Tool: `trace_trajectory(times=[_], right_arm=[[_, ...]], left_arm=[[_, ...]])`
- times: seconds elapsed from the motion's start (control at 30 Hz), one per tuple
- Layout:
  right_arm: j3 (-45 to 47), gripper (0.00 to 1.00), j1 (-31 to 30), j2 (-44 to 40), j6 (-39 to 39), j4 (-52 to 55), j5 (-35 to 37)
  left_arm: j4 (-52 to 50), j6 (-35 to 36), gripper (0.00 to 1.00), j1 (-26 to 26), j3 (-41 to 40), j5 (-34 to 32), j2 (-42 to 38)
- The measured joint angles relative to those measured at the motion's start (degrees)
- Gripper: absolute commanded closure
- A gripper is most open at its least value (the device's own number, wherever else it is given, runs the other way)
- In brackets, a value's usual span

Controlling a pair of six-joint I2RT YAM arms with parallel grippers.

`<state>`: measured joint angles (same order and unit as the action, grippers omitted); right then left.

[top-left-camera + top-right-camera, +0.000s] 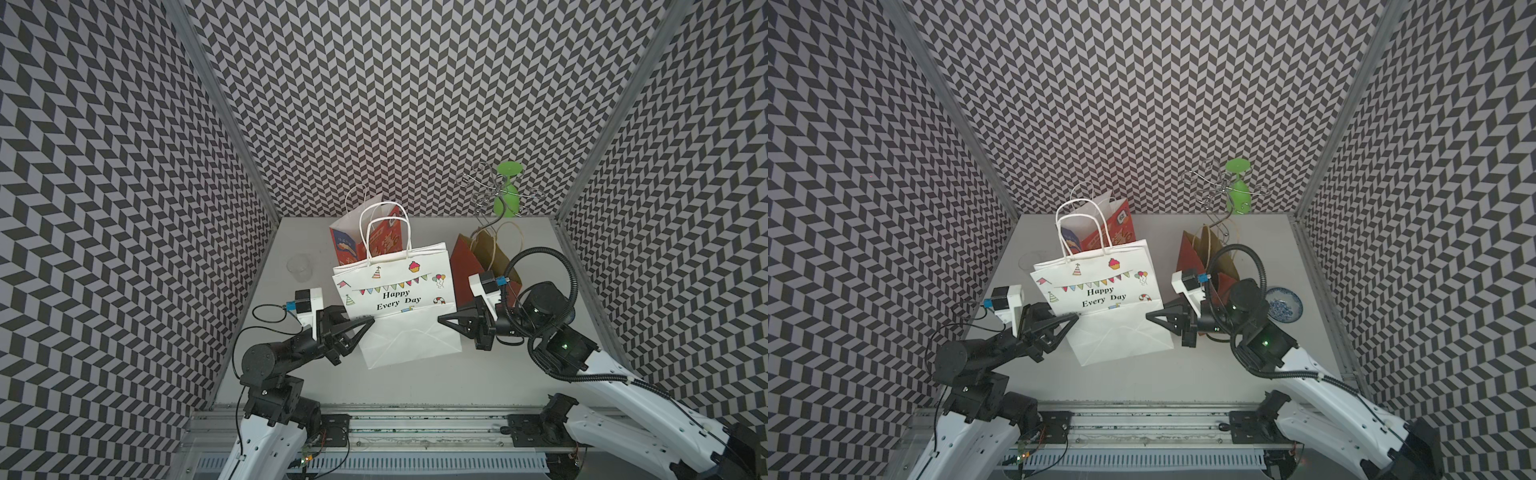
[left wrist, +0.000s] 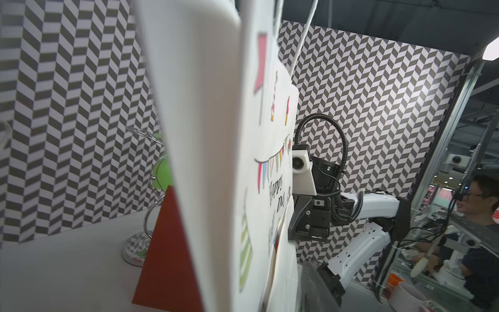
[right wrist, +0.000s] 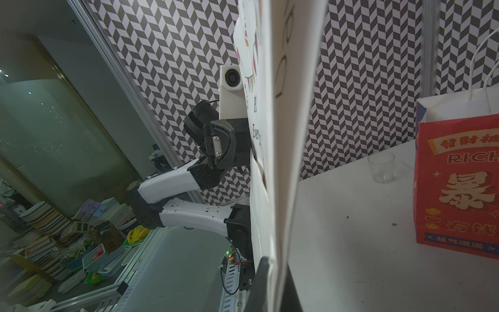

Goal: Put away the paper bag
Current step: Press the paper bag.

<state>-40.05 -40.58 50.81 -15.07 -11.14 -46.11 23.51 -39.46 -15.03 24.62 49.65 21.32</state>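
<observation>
The white paper bag (image 1: 392, 291), printed "Happy Every Day", is folded flat and held upright over the table in both top views, its bottom flap (image 1: 411, 340) towards the front. My left gripper (image 1: 370, 321) is shut on the bag's left edge. My right gripper (image 1: 441, 319) is shut on its right edge at the same height. In the left wrist view the bag (image 2: 270, 162) fills the middle, with one dark finger (image 2: 316, 286) against the paper. In the right wrist view the paper (image 3: 291, 135) runs between my right gripper's (image 3: 272, 272) two dark fingers.
A red and blue printed bag (image 1: 365, 241) stands just behind the white one. A dark red and brown bag (image 1: 478, 257) stands behind my right arm. A clear cup (image 1: 300, 268), a wire stand with a green glass (image 1: 508, 191) and a blue-patterned bowl (image 1: 1283, 309) are on the table (image 1: 415, 395).
</observation>
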Motion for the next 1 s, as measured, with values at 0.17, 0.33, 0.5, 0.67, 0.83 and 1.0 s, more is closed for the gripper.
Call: trace_trajectory(times=[0.17, 0.33, 0.5, 0.67, 0.83, 1.0], right_arm=[[0.37, 1.00, 0.00, -0.02, 0.79, 0.02, 0.07], [1.44, 1.00, 0.00, -0.02, 1.62, 1.86, 0.04], [1.88, 1.00, 0.00, -0.09, 2.25, 3.06, 0.22], [2.38, 1.00, 0.00, -0.26, 2.71, 3.50, 0.26], [2.73, 1.00, 0.00, -0.26, 3.23, 5.42, 0.28], [2.73, 1.00, 0.00, -0.28, 3.52, 5.51, 0.24]], left_arm=[[-1.27, 0.57, 0.79, 0.00, 0.83, -0.52, 0.35], [-2.43, 0.85, 0.75, 0.00, 1.77, -2.29, 0.48], [-3.48, 1.88, 1.00, 0.00, 2.95, -4.00, 0.48], [-4.42, 2.56, 0.62, -0.07, 3.61, -6.01, 0.48], [-4.70, 2.43, 0.99, -0.07, 4.59, -8.41, 0.33], [-5.38, 3.04, 0.89, -0.11, 5.20, -9.14, 0.28]])
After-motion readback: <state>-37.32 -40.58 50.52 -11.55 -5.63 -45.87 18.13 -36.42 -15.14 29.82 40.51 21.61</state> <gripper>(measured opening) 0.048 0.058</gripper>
